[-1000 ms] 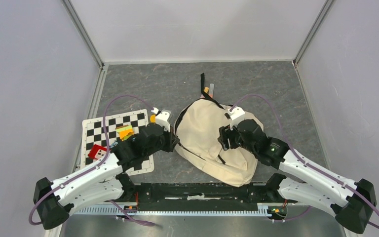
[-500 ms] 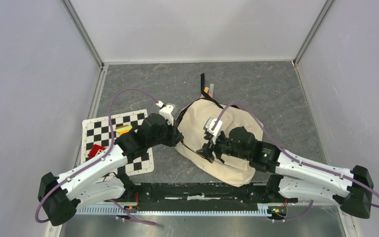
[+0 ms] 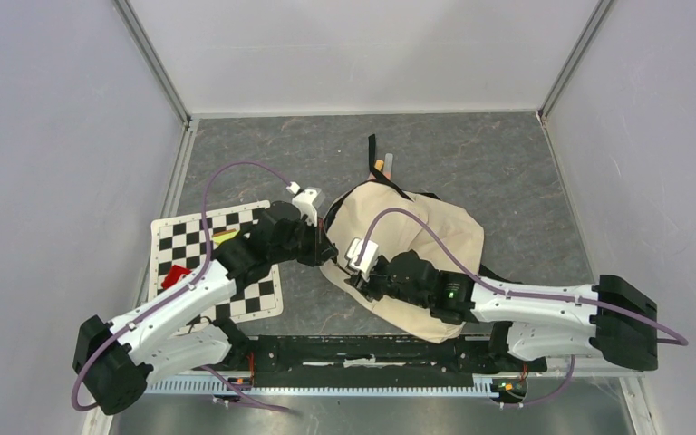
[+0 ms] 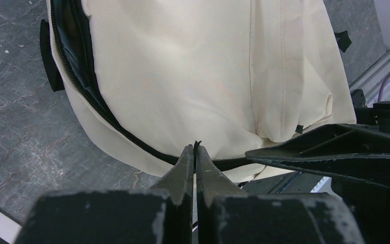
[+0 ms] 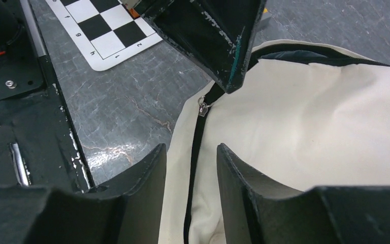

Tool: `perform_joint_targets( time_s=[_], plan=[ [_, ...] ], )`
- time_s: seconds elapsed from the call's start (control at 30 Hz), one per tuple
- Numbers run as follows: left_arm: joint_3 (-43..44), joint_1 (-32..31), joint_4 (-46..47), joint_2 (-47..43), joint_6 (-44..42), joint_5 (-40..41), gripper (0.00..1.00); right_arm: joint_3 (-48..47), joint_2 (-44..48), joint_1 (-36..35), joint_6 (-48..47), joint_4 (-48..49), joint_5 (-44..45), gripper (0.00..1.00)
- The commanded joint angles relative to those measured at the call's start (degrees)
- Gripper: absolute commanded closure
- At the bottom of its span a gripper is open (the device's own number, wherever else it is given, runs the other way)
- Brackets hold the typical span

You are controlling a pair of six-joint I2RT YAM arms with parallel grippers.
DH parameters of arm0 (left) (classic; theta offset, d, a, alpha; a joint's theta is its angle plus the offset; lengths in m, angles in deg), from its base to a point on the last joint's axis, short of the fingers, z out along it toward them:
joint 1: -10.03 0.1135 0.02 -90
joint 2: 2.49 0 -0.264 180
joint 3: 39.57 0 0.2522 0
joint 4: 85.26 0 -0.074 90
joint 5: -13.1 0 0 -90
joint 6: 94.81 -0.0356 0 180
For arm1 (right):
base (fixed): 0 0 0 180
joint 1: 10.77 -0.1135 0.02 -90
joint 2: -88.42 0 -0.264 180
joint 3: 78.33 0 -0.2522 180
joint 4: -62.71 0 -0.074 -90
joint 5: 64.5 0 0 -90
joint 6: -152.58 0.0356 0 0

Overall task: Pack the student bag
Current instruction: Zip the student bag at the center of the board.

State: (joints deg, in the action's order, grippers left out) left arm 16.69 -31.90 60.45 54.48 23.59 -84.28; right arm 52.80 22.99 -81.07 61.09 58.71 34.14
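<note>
**Bag flat on the table, both grippers at its zipper edge**

The student bag (image 3: 458, 240) lies flat on the grey table (image 3: 471, 154), just right of the checkered mat (image 3: 177, 240). The left gripper (image 4: 195, 152) is closed at the bag's left edge, on the black zipper line, with a thin dark sliver between its tips. The right gripper (image 5: 190, 152) stands partly open. Its fingers straddle the zipper strip (image 5: 197, 137) without clamping it, just below the metal zipper pull (image 5: 203, 103).

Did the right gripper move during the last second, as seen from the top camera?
Yes. The right gripper went left across the large cream fabric backpack to its left edge, nearer the fixed black-and-white checkered mat.
</note>
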Motion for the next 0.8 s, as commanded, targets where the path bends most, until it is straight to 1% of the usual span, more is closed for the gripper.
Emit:
perform_joint_targets(
  time_s=[0.0, 0.17, 0.23, 0.3, 0.4, 0.43, 0.63, 0.77],
  plan=[
    [3.1, 1.1, 2.3, 0.5, -1.2, -2.1, 0.98, -0.6, -3.3, -0.5, -2.2, 6.7, 0.3, 0.55],
    [3.3, 1.6, 2.4, 0.8, -1.0, -2.6, 0.98, -0.5, -7.1, -1.0, -2.7, 9.2, 0.5, 0.59],
    [3.3, 1.8, 2.4, 0.9, -1.0, -2.8, 0.98, -0.6, -8.8, -1.1, -3.3, 9.9, 1.4, 0.64],
    [3.2, 2.0, 2.3, 0.9, -1.0, -2.9, 0.98, -1.1, -10.1, -1.2, -4.2, 10.4, 2.2, 0.75],
    [3.3, 2.4, 2.4, 1.3, -0.6, -3.1, 0.98, -1.8, -11.7, -1.8, -5.2, 10.9, 2.2, 0.97],
    [3.5, 2.6, 2.4, 1.4, -0.6, -3.0, 0.98, -2.0, -12.0, -2.1, -5.4, 10.8, 2.1, 1.00],
    [4.3, 4.7, 3.0, 2.1, -0.6, -3.3, 0.98, -0.2, -10.6, -6.3, -5.0, 10.1, 1.5, 1.00],
    [5.1, 6.5, 4.4, 4.3, -0.8, -6.1, 0.98, 0.8, -9.1, -10.0, -4.5, 8.7, 1.2, 1.00]
  ],
)
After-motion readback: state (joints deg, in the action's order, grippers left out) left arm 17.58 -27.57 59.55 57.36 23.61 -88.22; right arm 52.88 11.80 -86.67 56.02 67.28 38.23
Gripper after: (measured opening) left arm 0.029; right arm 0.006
